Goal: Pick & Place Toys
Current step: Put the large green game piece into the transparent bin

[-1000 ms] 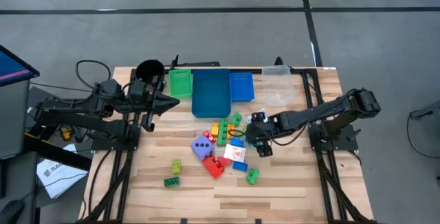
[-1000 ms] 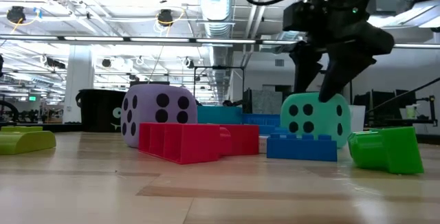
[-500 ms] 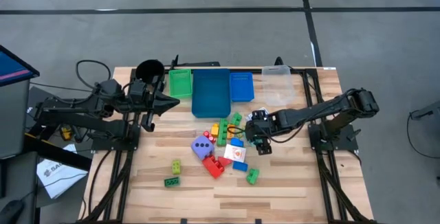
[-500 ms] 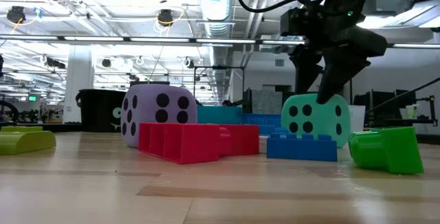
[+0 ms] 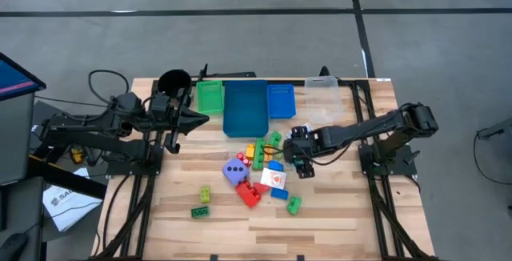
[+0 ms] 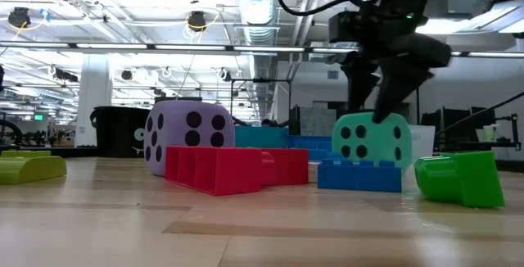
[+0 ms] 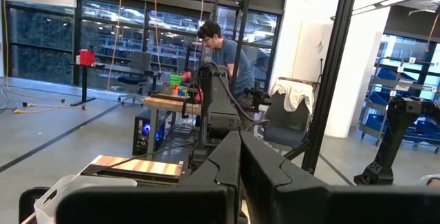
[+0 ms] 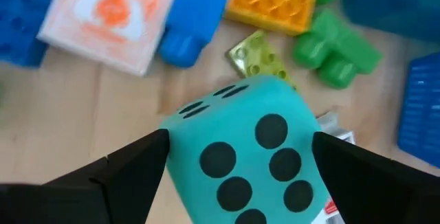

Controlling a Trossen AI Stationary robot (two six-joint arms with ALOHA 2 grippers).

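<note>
My right gripper [image 5: 293, 154] stands over the toy pile in the middle of the table, its fingers wide apart and closed on the teal dotted dice [image 8: 247, 148], which also shows in the low view [image 6: 372, 140]. Around it lie a purple dice [image 5: 234, 170], a red brick [image 6: 233, 169], a blue brick [image 6: 359, 175], a green brick [image 6: 458, 178], an orange brick [image 8: 271, 4] and a white picture card [image 8: 113, 14]. My left gripper [image 5: 200, 118] is shut, with nothing between its fingers, raised at the table's left by the trays. My right gripper holds the teal dice by two opposite faces, one finger [image 8: 141, 159] on one side [image 8: 180, 138] and the other finger [image 8: 344, 162] on the other. The fingers come steeply from above. The dice sits tilted; the blue brick hides its underside in the low view.
A large blue tray [image 5: 246, 107], a green tray [image 5: 210, 97], a small blue tray [image 5: 281, 101] and a clear tray [image 5: 322, 93] line the far edge, with a black cup [image 5: 174, 81] at the far left. Two green bricks [image 5: 202, 203] lie at the near left.
The teal dice has tipped a little between my right gripper's fingers, its top now slanting, while the bricks around it stay where they were.
</note>
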